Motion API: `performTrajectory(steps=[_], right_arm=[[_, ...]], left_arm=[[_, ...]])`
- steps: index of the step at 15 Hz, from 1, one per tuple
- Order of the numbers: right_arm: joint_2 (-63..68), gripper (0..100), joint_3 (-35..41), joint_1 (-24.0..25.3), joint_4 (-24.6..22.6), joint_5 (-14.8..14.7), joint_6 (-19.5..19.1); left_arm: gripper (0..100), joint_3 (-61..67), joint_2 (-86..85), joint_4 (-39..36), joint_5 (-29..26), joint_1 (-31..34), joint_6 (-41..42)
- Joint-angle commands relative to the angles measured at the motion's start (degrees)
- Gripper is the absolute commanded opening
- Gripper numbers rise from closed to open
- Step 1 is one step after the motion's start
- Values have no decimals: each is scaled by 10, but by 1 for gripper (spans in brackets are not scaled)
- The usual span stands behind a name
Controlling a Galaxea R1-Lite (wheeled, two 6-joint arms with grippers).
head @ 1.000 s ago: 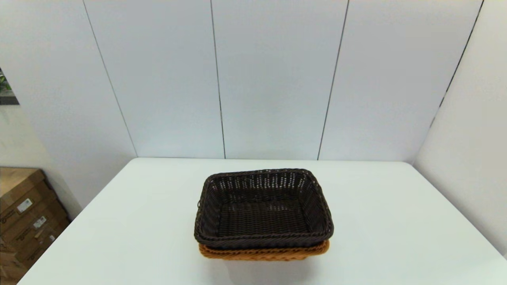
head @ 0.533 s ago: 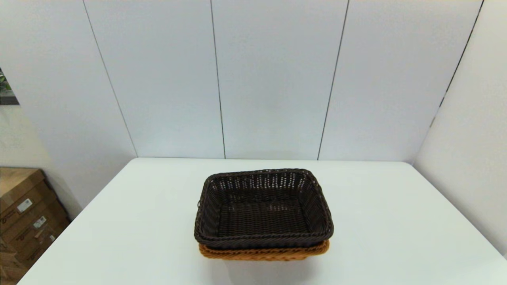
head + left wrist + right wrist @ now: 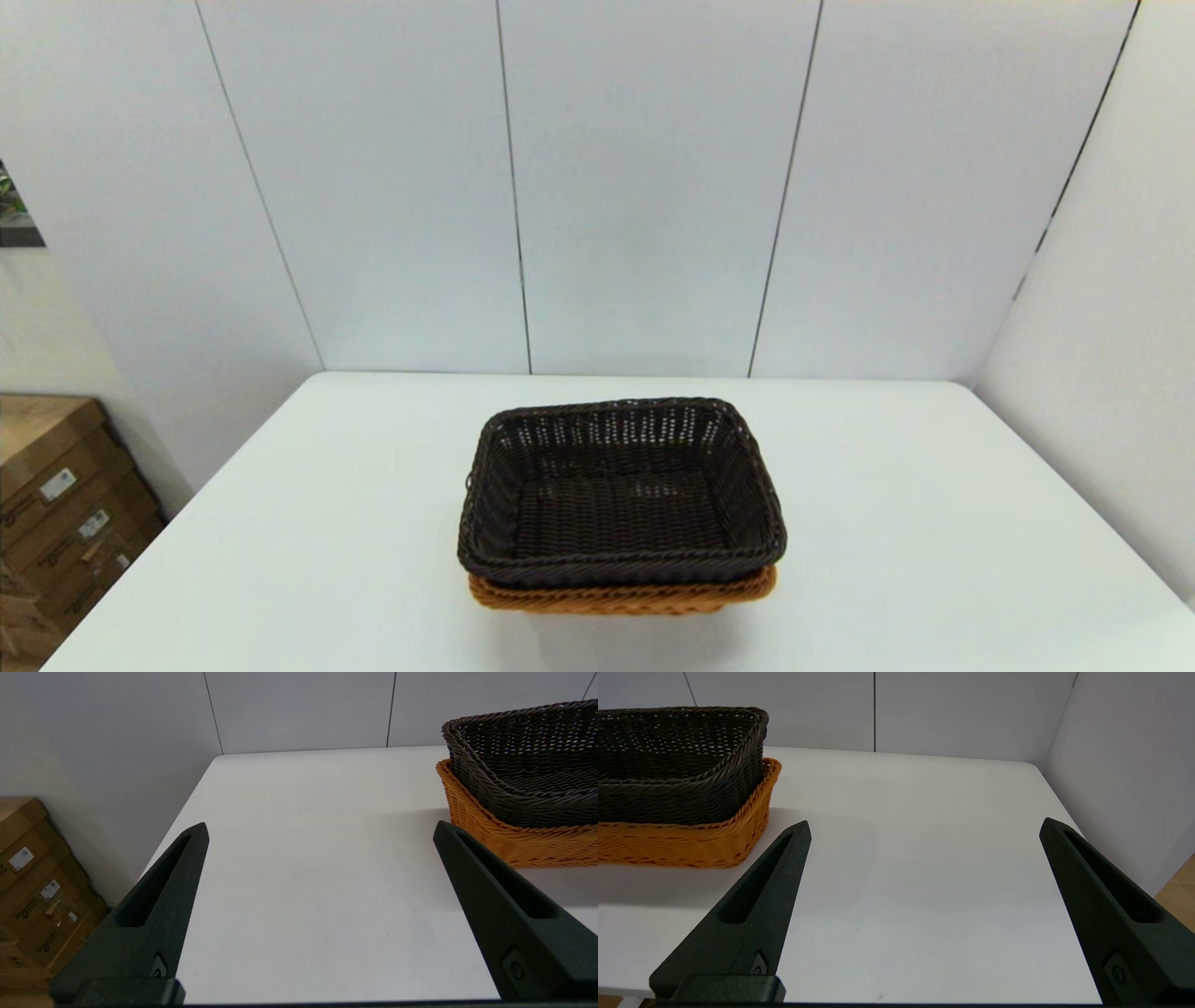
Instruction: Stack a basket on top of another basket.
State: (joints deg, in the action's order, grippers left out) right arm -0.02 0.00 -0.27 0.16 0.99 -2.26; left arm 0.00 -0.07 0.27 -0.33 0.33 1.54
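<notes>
The dark brown basket (image 3: pixel 621 490) sits nested on top of the orange-tan basket (image 3: pixel 621 595) at the middle of the white table (image 3: pixel 934 523). Only the orange-tan basket's front rim shows beneath it in the head view. Both arms are out of the head view. My left gripper (image 3: pixel 320 830) hangs open over the table's near left part, with the dark brown basket (image 3: pixel 528 760) and the orange-tan basket (image 3: pixel 514 842) off to its side. On the near right part, my right gripper (image 3: pixel 924 828) is open too, and the dark brown basket (image 3: pixel 677 765) and orange-tan basket (image 3: pixel 691 842) lie beside it. Neither gripper holds anything.
Cardboard boxes (image 3: pixel 56 513) stand on the floor left of the table. White wall panels (image 3: pixel 644 187) close off the back and the right side. Bare tabletop lies on both sides of the stacked baskets.
</notes>
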Motion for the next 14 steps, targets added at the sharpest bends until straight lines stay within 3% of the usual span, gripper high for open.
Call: performTrajectory(steps=[1, 14], right_arm=[[0, 100, 0, 0, 0, -1, 1], [0, 100, 0, 0, 0, -1, 1]], left_arm=[[100, 1, 0, 0, 0, 0, 0], [100, 1, 0, 0, 0, 0, 0]])
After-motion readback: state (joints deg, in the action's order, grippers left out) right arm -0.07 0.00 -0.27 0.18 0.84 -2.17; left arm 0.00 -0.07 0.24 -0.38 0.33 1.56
